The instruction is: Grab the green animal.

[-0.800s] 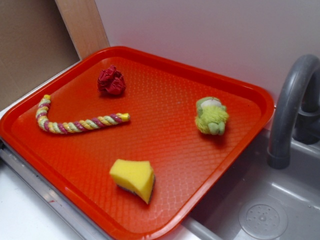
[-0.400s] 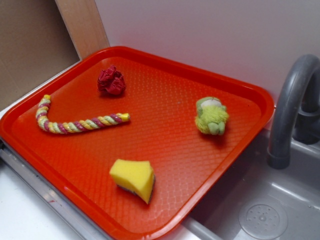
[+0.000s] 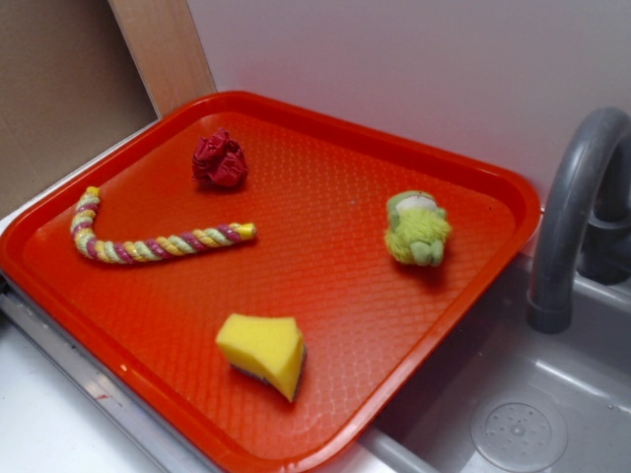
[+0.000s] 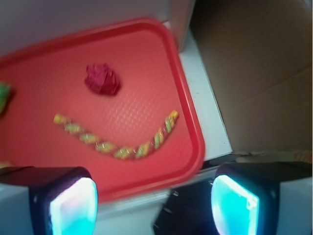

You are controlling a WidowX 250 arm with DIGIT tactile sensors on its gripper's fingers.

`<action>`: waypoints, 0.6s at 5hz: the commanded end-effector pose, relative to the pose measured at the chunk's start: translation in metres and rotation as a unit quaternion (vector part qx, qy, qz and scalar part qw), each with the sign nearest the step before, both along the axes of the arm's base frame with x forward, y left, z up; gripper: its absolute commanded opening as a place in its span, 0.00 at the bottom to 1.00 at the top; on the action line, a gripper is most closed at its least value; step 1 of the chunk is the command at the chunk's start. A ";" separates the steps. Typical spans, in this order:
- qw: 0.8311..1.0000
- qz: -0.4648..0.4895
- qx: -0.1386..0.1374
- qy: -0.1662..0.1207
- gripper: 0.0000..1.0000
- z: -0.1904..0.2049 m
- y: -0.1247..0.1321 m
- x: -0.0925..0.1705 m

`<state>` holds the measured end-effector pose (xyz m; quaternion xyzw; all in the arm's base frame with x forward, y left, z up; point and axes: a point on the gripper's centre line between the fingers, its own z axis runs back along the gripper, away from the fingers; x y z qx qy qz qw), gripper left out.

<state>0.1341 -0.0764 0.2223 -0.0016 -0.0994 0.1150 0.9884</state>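
Green animal (image 3: 417, 229): I log it on the right part of the red tray (image 3: 325, 286), apart from the yellow sponge (image 3: 264, 352), rope toy (image 3: 148, 239) and dark red cloth ball (image 3: 219, 160). My pincer (image 4: 154, 201): spread wide, empty, above the tray's edge.

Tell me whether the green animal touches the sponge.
Apart. The exterior view shows bare tray between the green animal and the sponge.
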 end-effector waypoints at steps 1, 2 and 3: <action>0.996 -0.036 -0.071 -0.041 1.00 -0.005 -0.074 0.047; 0.991 -0.022 -0.121 -0.050 1.00 -0.021 -0.117 0.089; 0.983 -0.016 -0.174 -0.053 1.00 -0.033 -0.148 0.115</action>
